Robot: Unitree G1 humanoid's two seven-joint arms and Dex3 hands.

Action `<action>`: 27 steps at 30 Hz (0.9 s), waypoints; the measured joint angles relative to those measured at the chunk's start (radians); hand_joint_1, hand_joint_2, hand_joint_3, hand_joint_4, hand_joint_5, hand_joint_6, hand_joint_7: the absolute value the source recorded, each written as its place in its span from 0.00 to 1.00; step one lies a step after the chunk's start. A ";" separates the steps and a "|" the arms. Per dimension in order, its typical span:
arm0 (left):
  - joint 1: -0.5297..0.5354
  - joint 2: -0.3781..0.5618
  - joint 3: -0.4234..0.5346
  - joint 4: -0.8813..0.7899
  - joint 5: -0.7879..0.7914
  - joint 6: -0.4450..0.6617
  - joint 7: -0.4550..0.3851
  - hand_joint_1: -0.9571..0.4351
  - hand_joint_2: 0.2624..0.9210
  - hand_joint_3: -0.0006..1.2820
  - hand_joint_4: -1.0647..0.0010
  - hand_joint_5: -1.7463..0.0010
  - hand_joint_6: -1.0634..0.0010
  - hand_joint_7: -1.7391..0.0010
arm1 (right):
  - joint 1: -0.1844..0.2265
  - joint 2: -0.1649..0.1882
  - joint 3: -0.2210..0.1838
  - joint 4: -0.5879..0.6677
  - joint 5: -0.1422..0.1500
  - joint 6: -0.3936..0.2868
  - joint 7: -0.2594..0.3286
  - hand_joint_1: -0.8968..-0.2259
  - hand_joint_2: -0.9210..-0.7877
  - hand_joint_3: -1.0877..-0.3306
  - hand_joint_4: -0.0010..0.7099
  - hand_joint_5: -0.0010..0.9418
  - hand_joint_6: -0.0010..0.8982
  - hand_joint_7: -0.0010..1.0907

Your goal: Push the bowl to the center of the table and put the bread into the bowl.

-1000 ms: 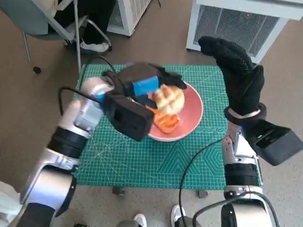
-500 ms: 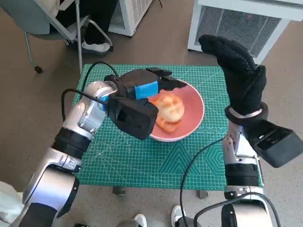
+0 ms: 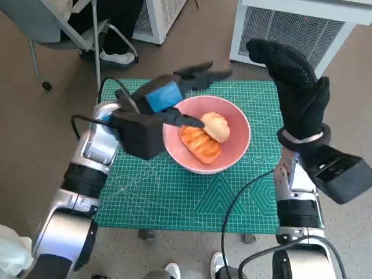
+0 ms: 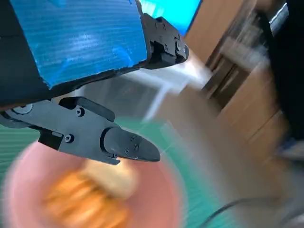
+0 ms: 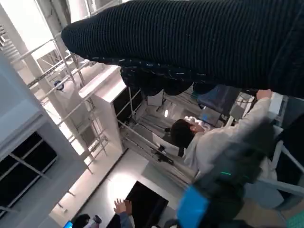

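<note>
left robot hand (image 3: 174, 93) has lifted off the bread (image 3: 204, 135), fingers spread, empty.

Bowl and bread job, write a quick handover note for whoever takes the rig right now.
Left hand: holds nothing, fingers spread, raised over the far-left rim of the bowl.
Right hand: holds nothing, lifted upright off the right side of the mat, away from the bowl.
Bowl: pink, on the green mat, roughly mid-table.
Bread: lying inside the bowl, against an orange piece of food.
Done: the bowl looks centred and the bread is in it.
Left: probably nothing but pulling both arms clear.
</note>
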 measured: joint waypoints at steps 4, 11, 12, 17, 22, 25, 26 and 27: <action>0.045 -0.038 0.060 -0.039 -0.069 -0.042 0.053 0.32 1.00 0.17 0.84 0.98 0.70 0.96 | -0.009 0.001 0.000 -0.001 0.001 0.004 -0.004 0.51 0.00 0.39 0.36 0.02 0.00 0.56; 0.120 -0.118 0.142 -0.106 -0.167 -0.103 0.143 0.26 1.00 0.26 0.80 0.98 0.68 0.95 | -0.024 0.005 0.002 -0.010 -0.005 0.011 -0.034 0.51 0.00 0.40 0.37 0.02 0.00 0.58; 0.132 -0.130 0.149 -0.119 -0.178 -0.110 0.156 0.26 1.00 0.27 0.80 0.98 0.68 0.95 | -0.027 0.006 0.003 -0.012 -0.006 0.013 -0.039 0.51 0.00 0.40 0.37 0.02 0.00 0.58; 0.176 -0.176 0.175 -0.162 -0.215 -0.139 0.193 0.27 1.00 0.29 0.78 0.98 0.68 0.95 | -0.040 0.008 0.008 -0.028 -0.008 0.021 -0.058 0.51 0.00 0.40 0.37 0.02 0.00 0.59; 0.212 -0.204 0.189 -0.216 -0.269 -0.122 0.201 0.26 1.00 0.29 0.77 0.98 0.68 0.95 | -0.050 0.009 0.014 -0.040 -0.007 0.030 -0.064 0.49 0.00 0.42 0.37 0.02 0.00 0.59; 0.233 -0.213 0.196 -0.265 -0.318 -0.079 0.188 0.25 1.00 0.26 0.77 0.99 0.68 0.95 | -0.057 0.010 0.017 -0.045 -0.006 0.034 -0.065 0.49 0.00 0.43 0.37 0.02 0.00 0.59; 0.239 -0.214 0.198 -0.282 -0.336 -0.063 0.182 0.25 1.00 0.26 0.77 0.99 0.68 0.95 | -0.059 0.010 0.019 -0.047 -0.006 0.035 -0.064 0.49 0.00 0.44 0.37 0.02 0.00 0.59; 0.244 -0.215 0.200 -0.295 -0.347 -0.050 0.177 0.25 1.00 0.26 0.77 0.99 0.68 0.95 | -0.060 0.010 0.019 -0.047 -0.005 0.035 -0.064 0.48 0.00 0.44 0.38 0.02 0.00 0.59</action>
